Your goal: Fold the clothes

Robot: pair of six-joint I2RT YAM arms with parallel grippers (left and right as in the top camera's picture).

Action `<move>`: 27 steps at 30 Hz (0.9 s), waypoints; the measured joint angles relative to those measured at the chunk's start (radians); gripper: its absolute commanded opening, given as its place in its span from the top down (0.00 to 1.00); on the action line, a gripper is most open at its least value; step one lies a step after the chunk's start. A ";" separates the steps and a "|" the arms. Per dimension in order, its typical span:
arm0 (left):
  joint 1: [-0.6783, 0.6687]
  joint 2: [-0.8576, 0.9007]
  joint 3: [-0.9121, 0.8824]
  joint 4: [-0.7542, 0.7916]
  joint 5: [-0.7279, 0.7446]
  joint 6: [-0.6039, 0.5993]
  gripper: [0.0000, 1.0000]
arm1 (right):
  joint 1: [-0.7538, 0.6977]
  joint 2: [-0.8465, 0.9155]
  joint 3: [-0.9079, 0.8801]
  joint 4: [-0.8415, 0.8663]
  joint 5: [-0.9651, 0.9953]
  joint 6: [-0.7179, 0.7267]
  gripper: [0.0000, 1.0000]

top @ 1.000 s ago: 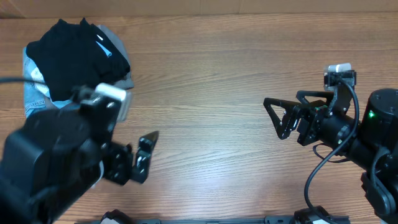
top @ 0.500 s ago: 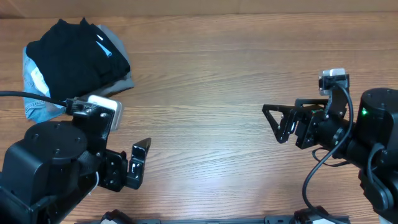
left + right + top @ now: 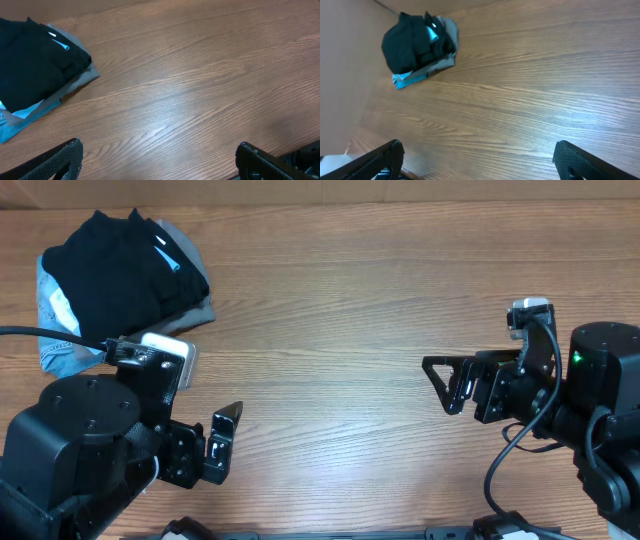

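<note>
Even, fairly bright indoor light, pale sheen on the wood table (image 3: 210, 75) just ahead of the left gripper (image 3: 159, 152), shadows soft and faint, black polo shirt (image 3: 115, 265) nearly detailless, close fingers (image 3: 65, 160) slightly blurred

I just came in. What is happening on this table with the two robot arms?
Nothing is handled right now. A folded black shirt lies on a grey garment and a light blue garment at the far left of the wooden table. The left gripper and the right gripper are both open and empty, over bare wood, apart from that pile. The clothes are already folded.
</note>
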 measured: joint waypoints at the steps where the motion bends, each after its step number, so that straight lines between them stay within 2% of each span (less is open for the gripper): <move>1: 0.000 0.000 0.000 0.000 0.000 0.000 0.00 | 0.000 0.000 0.000 0.000 0.009 0.000 0.00; 11: 0.000 0.000 0.000 0.000 0.000 0.000 0.00 | 0.000 -0.027 0.000 0.025 0.121 -0.068 0.00; 16: 0.000 0.000 0.000 0.000 -0.001 0.000 0.00 | 0.000 -0.094 -0.045 0.227 0.227 -0.084 0.00; 21: 0.000 0.000 -0.002 0.000 -0.004 0.000 0.00 | 0.000 -0.266 -0.266 0.465 0.276 -0.130 0.00; 27: 0.000 0.000 -0.002 0.000 -0.004 0.000 0.00 | 0.000 -0.483 -0.572 0.582 0.303 -0.153 0.00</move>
